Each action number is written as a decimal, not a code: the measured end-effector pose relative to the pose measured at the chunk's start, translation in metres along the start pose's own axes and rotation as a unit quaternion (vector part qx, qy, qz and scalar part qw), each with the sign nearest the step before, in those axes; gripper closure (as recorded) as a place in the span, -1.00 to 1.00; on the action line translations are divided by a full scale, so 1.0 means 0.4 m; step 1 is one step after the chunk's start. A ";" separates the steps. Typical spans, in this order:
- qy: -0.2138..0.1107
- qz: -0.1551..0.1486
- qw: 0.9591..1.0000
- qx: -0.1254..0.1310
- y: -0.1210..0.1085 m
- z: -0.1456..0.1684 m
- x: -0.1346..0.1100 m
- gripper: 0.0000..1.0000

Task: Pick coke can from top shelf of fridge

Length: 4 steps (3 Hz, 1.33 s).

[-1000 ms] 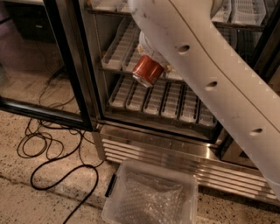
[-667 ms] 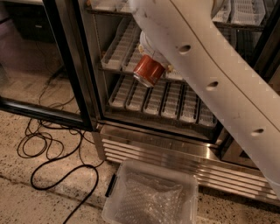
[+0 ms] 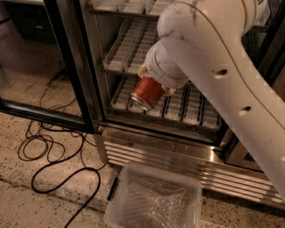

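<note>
The fridge (image 3: 169,153), a tall cooler with a louvred stainless steel base, stands with its black-framed glass door (image 3: 73,71) swung wide to the left. Three racks of long white slotted lane trays show inside. The top shelf (image 3: 129,6) is cut off by the upper edge of the view, a middle rack (image 3: 127,49) sits below it, and the lowest rack (image 3: 191,107) runs just above the steel base.

The robot's thick white arm (image 3: 222,67) comes in from the lower right and rises to an elbow at the top of the view. It then bends back down and to the left, so its rounded wrist hangs in front of the fridge opening at about the level of the middle rack.

On the speckled floor (image 3: 26,196) in front of the fridge sits a clear plastic bin (image 3: 160,169) with a crumpled transparent sheet (image 3: 156,202) inside it. A black cable (image 3: 53,178) loops across the floor to the bin's left.

The coke can (image 3: 148,92), red-orange with a silver end, is off every rack and in front of the lowest trays. It tilts with its silver end down and to the left. The gripper (image 3: 156,81) is largely hidden under the wrist, with pale fingers (image 3: 142,70) clamped on either side of the can's upper end.
</note>
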State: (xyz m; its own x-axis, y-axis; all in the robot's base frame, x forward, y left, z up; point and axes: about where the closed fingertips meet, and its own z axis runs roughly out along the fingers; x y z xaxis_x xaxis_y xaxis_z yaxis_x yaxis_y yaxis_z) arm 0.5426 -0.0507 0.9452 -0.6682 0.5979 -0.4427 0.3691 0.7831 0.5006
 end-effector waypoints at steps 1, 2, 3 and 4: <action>0.059 -0.021 0.998 -0.022 -0.005 0.004 0.110 1.00; 0.105 -0.040 0.993 -0.038 0.006 -0.003 0.197 1.00; 0.104 -0.064 0.991 -0.052 0.021 -0.002 0.198 1.00; 0.104 -0.064 0.991 -0.052 0.021 -0.002 0.198 1.00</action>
